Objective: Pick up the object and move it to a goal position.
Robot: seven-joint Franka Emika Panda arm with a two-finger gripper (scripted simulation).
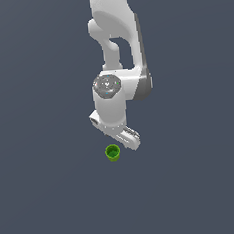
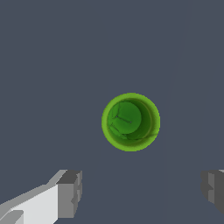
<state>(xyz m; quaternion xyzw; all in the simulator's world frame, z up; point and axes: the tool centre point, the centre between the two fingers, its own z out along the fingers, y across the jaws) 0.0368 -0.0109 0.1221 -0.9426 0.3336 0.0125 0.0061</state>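
The object is a small bright green cup (image 1: 112, 153) standing upright on the dark grey floor, just below the white arm's hand in the exterior view. In the wrist view I look straight down into its hollow top (image 2: 131, 122). My gripper (image 2: 140, 192) is open, its two grey fingertips (image 2: 70, 192) spread wide apart. The cup lies ahead of the gap between them, not between them, and nothing is held. In the exterior view the gripper (image 1: 122, 141) hangs just above and to the right of the cup; its fingers are mostly hidden by the hand.
The white arm (image 1: 115, 44) comes down from the top of the exterior view. The floor is a plain dark grey surface (image 1: 45, 195) with no other objects in view.
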